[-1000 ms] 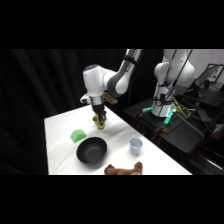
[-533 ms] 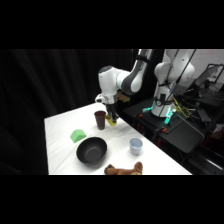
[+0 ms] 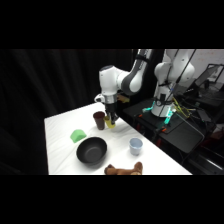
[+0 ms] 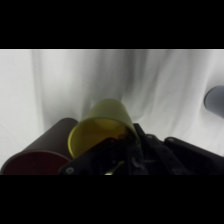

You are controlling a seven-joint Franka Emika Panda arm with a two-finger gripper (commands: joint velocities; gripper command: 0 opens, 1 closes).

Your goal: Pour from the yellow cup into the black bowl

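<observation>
Gripper low over the table's far part, clamped on the yellow cup; in wrist view the black linkage bites the cup's rim at its near edge, w/ the yellow cup filling the middle of that view, mouth toward the camera, so it reads as tilted rel. to the gripper; in side view much of the yellow cup shows under the fingers, right at table level, can't tell whether it touches the cloth. Just beside it, to picture-left, the dark maroon cup stands upright; wrist view shows the maroon cup touching or nearly touching the yellow one, exact contact not clear. Black bowl sits nearer the camera, apart from both cups, upright, mouth up. Small green item lies to the bowl's upper left, near its rim. Pale blue-grey cup stands to the bowl's right, apart from it; a sliver of it shows at the wrist view's right edge. Brown plush thing at the table's near edge, partly cut off. White table otherwise cloth-covered, w/ folds visible in wrist view.
</observation>
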